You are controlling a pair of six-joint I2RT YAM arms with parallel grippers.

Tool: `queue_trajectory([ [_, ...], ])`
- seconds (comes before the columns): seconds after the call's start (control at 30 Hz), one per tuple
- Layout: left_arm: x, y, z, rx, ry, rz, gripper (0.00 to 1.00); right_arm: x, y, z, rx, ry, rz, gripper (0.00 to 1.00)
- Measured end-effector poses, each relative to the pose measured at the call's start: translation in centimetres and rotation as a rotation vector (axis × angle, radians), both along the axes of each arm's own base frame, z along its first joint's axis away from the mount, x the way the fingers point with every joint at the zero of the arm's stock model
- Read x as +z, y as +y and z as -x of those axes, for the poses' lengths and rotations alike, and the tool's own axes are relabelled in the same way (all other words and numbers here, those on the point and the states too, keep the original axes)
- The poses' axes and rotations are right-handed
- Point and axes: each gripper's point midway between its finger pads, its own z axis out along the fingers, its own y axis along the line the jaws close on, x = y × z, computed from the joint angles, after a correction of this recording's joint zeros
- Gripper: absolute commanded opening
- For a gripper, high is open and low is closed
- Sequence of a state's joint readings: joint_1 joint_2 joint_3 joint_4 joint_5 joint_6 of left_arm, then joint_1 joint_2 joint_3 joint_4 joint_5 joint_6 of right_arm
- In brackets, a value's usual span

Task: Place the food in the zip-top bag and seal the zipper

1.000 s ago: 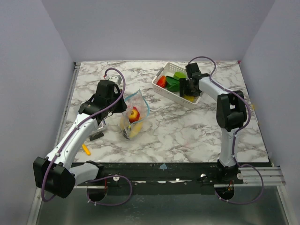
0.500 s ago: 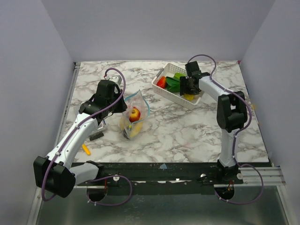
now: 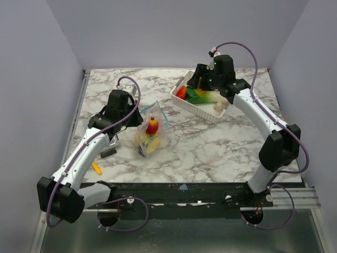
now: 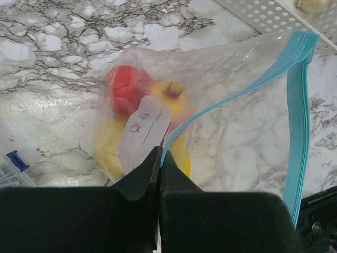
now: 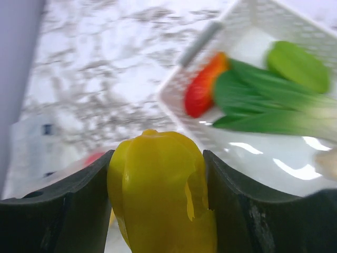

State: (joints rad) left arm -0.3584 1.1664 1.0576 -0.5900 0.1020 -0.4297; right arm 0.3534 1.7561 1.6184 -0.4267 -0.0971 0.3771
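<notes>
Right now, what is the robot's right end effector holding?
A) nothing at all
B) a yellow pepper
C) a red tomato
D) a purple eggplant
B: in the right wrist view the yellow pepper sits squeezed between the two fingers of the right end effector.

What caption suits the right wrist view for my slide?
Right claw holds a yellow pepper, white basket beyond.

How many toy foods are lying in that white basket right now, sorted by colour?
Red: 1, the red piece
Green: 2, the leafy vegetable and the oval piece
Cream: 1, the cream piece
Total: 4 in the basket; the yellow pepper in the right fingers is not counted.
</notes>
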Motion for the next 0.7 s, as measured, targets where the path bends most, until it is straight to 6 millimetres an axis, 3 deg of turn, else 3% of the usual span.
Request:
queue_trajectory([
  [0.2,0.2,-0.1,0.0,-0.011,-0.001,0.02,0.0,5.1,11.5,7.2,0.256,-0.102,-0.252,0.2],
  [0.37,0.2,-0.1,0.1,-0.013,0.0,0.034,0.0,5.6,18.6,14.7,0.441,-0.144,-0.392,0.21],
  [0.5,0.4,-0.1,0.1,-0.015,-0.004,0.047,0.0,4.7,21.4,18.4,0.511,-0.177,-0.421,0.23],
  [0.7,0.7,-0.2,0.1,-0.02,-0.009,0.061,0.0,4.4,21.1,17.8,0.45,-0.266,-0.453,0.31],
])
